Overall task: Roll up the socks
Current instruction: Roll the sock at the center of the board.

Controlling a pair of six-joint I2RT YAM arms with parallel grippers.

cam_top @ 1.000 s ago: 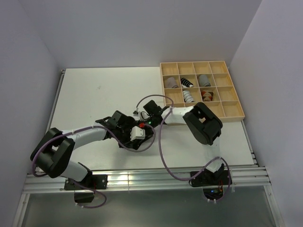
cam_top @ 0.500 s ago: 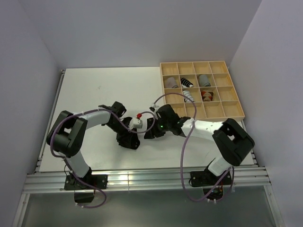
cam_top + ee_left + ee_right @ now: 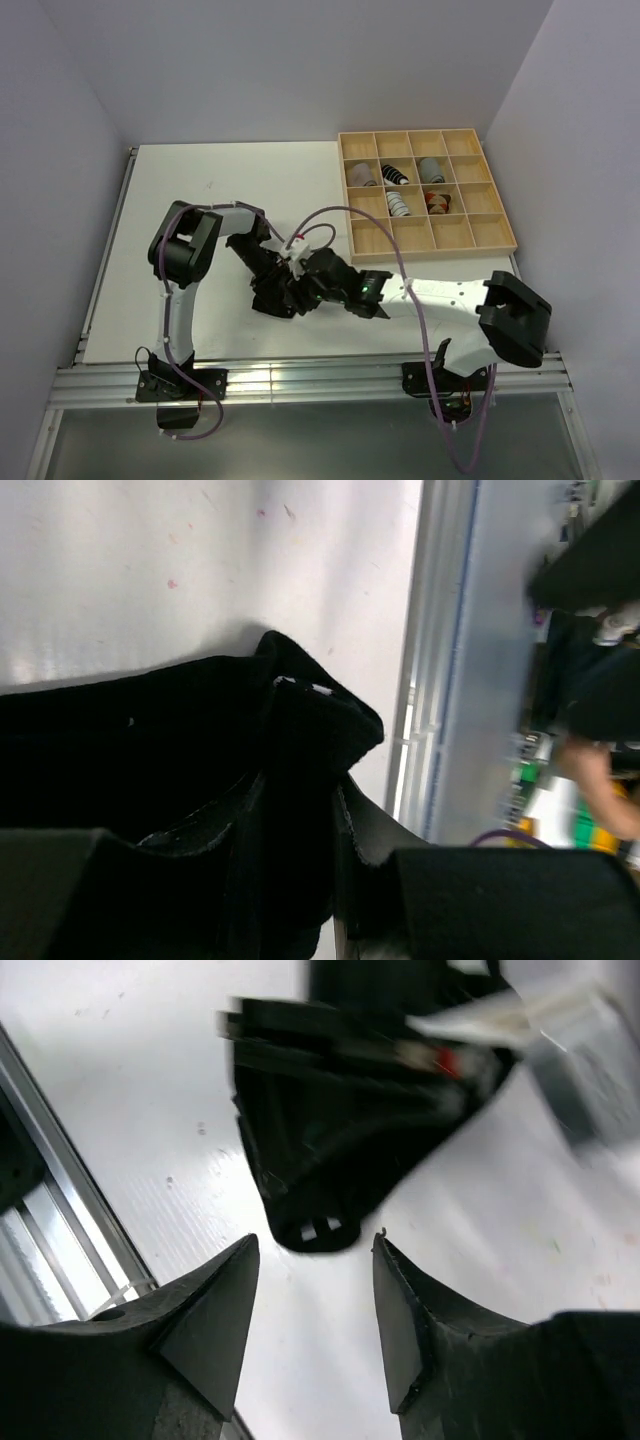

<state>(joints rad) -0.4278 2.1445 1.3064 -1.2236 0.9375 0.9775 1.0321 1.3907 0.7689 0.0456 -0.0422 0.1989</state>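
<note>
A black sock (image 3: 266,302) lies bunched on the white table, left of the middle. My left gripper (image 3: 273,284) sits on it, and in the left wrist view the sock (image 3: 200,740) fills the gap between the fingers of that gripper (image 3: 300,900), which is shut on the fabric. My right gripper (image 3: 302,292) is right beside it, low over the table. In the right wrist view that gripper (image 3: 310,1310) is open and empty, with the sock's end (image 3: 330,1160) just beyond its fingertips (image 3: 215,1320).
A wooden compartment tray (image 3: 410,132) stands at the back right and holds several rolled socks (image 3: 398,203). The table's front rail (image 3: 300,375) runs just behind the arm bases. Both arms crowd over the sock.
The right arm has stretched out to the left and its gripper now sits higher by the sock. The left arm's elbow has swung back while its gripper stayed at the sock.
</note>
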